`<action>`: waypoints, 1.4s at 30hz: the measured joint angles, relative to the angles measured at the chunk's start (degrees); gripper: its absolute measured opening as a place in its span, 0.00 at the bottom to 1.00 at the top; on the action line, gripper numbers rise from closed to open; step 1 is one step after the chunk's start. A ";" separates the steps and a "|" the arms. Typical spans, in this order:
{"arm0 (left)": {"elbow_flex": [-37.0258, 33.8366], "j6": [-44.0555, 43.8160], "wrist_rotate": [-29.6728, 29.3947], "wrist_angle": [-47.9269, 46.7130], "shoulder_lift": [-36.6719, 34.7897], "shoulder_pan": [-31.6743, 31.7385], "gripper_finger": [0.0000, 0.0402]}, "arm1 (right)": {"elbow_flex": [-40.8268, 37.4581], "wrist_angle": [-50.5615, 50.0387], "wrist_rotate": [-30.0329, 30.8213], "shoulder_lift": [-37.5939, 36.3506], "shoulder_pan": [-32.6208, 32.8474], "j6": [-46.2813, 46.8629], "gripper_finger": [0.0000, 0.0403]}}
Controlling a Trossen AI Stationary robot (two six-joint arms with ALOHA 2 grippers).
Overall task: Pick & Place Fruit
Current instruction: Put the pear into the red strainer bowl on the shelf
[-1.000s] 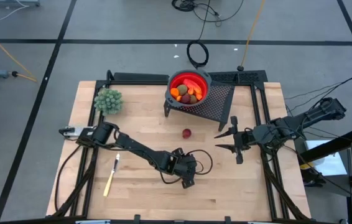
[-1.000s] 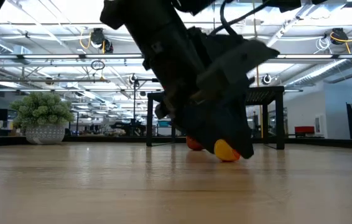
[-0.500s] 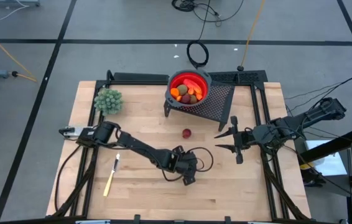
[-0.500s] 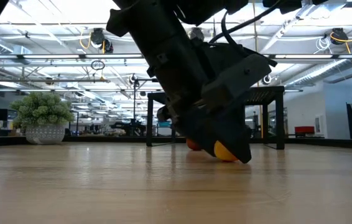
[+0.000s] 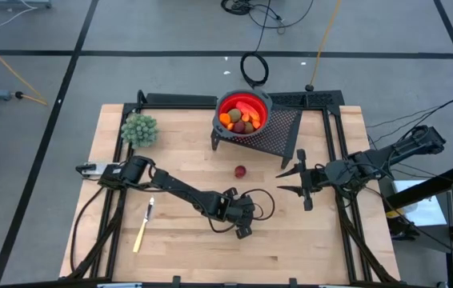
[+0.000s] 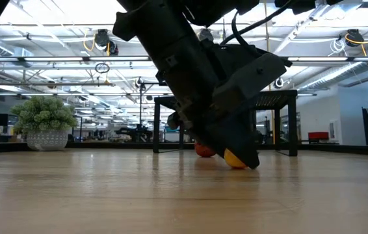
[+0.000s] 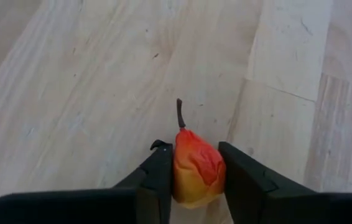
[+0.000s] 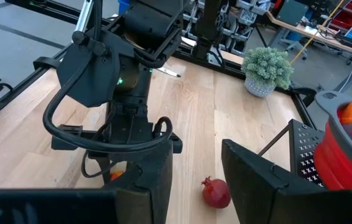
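The fruit at hand is an elongated red-orange-yellow piece with a dark stem, lying on the wooden table near its front middle. My left gripper is shut on it. A dark red ball rests on the table farther back. More fruit sits in the red bowl. My right gripper hangs open above the table's right side, with nothing between its fingers. My left gripper pinches the elongated fruit between its two fingers, on the two sides of its thick body. The fingers slant down onto it from the table's left. The fruit lies on the table, its stem pointing away from the gripper.
The red bowl stands on a black mesh rack at the back middle. A bushy green clump in a pot is at the back left. A yellow-handled knife lies at the front left. The dark red ball lies between the rack and the fruit.
In the low view my left gripper's fingers have closed in on the elongated fruit and taken hold of it. The fruit stays on the table where it was. The right arm has kept still.
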 joint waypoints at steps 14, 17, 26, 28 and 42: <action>-0.13 0.10 7.29 -2.16 -9.60 3.42 0.26 | 0.00 1.20 -3.65 -0.02 0.24 -4.04 0.32; -0.09 1.84 6.91 -2.79 -13.77 4.29 0.26 | 0.00 1.53 -4.46 -0.12 0.28 -4.53 0.32; -0.09 3.48 1.98 -3.14 -24.76 5.60 0.26 | -0.02 6.58 -4.42 -1.40 0.33 -8.63 0.32; -0.09 3.51 -0.07 -2.27 -26.53 5.64 0.26 | -0.02 9.69 -4.42 -1.42 0.33 -10.04 0.32; -0.09 19.56 -5.77 19.71 -29.63 4.49 0.26 | -0.02 27.30 -4.32 -1.31 -1.04 -10.41 0.32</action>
